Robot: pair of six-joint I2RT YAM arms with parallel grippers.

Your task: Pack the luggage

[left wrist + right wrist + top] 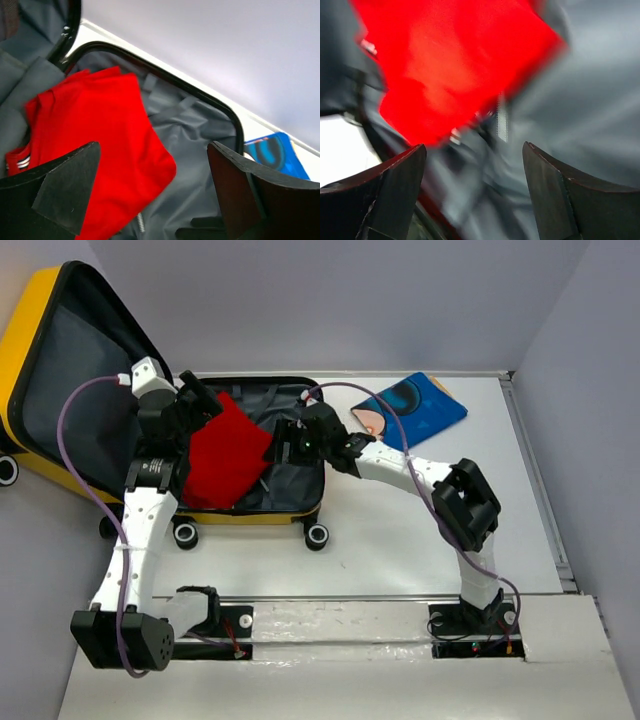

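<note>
The luggage (250, 517), a small yellow hard-shell suitcase, lies open at the table's back left, its lid (30, 330) propped up on the left. A red garment (225, 455) rests on the dark grey lining (200, 140) of the base. My left gripper (200, 405) hovers over the garment's far left corner, jaws wide apart and empty (152, 150), the red garment (100, 135) below them. My right gripper (285, 445) is at the garment's right edge, also open with nothing between its fingers (474, 147). The right wrist view is blurred; it shows the red garment (450, 65) over grey lining (590, 90).
A flat blue printed item (415, 412) lies on the white table to the right of the suitcase and shows at the edge of the left wrist view (272, 152). Caster wheels (185, 533) (317, 535) stick out at the suitcase's near side. Grey walls enclose the table.
</note>
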